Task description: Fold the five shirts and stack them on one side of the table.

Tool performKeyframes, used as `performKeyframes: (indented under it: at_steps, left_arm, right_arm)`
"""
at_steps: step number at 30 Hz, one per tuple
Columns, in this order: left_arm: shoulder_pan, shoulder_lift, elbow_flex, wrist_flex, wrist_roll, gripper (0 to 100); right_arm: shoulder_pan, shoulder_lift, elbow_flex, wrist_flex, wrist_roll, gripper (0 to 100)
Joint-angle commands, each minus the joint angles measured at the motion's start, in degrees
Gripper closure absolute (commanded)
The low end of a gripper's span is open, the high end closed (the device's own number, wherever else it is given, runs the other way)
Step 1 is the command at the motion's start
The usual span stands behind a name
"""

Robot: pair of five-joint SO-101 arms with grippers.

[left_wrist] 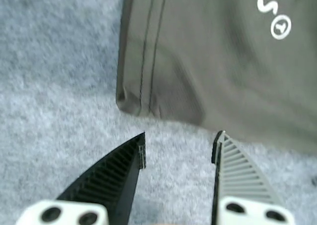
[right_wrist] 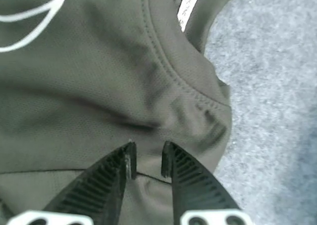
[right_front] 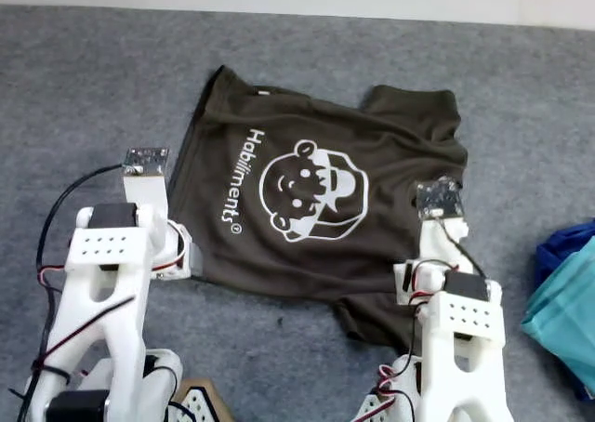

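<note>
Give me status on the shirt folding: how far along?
Done: nothing visibly folded or stacked. In hand: the brown shirt lies spread out, print up. The left hand is open at its hem corner and the right hand slightly open over the shoulder; neither is gripping. Remaining: fold this one, plus the bunched blue and teal cloth off to one side.

Dark printed shirt (right_front: 316, 208) — spread flat
</note>
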Motion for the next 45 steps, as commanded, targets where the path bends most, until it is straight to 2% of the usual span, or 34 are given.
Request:
performKeyframes:
  at_steps: [1,9,15,19,24,26,31,34,37,40,45]
  left_arm:
    - [0.0,3.1,0.0,-3.8,-0.3,77]
    - [0.0,15.2,-0.3,-13.0,-0.3,77]
    - [0.0,21.1,-0.1,-16.0,-0.3,77]
    - [0.2,21.8,-0.1,-16.4,-0.3,79]
    - [4.2,21.3,2.7,-21.8,-0.4,100]
    - [5.3,21.2,3.5,-22.2,-0.4,98]
    - [5.5,21.4,3.5,-22.2,-0.4,99]
    - [5.4,21.7,3.5,-22.2,-0.4,99]
    - [5.4,21.8,3.5,-22.2,-0.4,99]
    - [5.4,21.8,3.5,-22.2,-0.4,99]
    - [5.3,21.8,3.5,-22.3,-0.4,99]
  right_arm:
    - [-0.7,-1.5,0.7,-2.2,0.9,89.3]
    - [-3.4,-1.6,3.4,-2.2,0.9,89.3]
    - [3.3,-1.7,2.9,-2.2,0.4,89.3]
    - [4.8,-3.5,1.4,-1.7,0.4,89.3]
    - [6.2,-13.8,0.2,4.5,0.4,89.3]
    - [6.2,-19.8,0.7,8.0,0.4,89.3]
    - [6.5,-35.2,2.3,16.9,1.3,89.3]
    - [9.0,-40.8,5.5,17.2,6.6,89.3]
    - [9.4,-40.3,8.6,16.7,9.5,89.2]
    - [9.4,-35.4,10.1,14.8,9.1,88.3]
    - [8.7,-23.2,9.4,10.7,6.2,79.7]
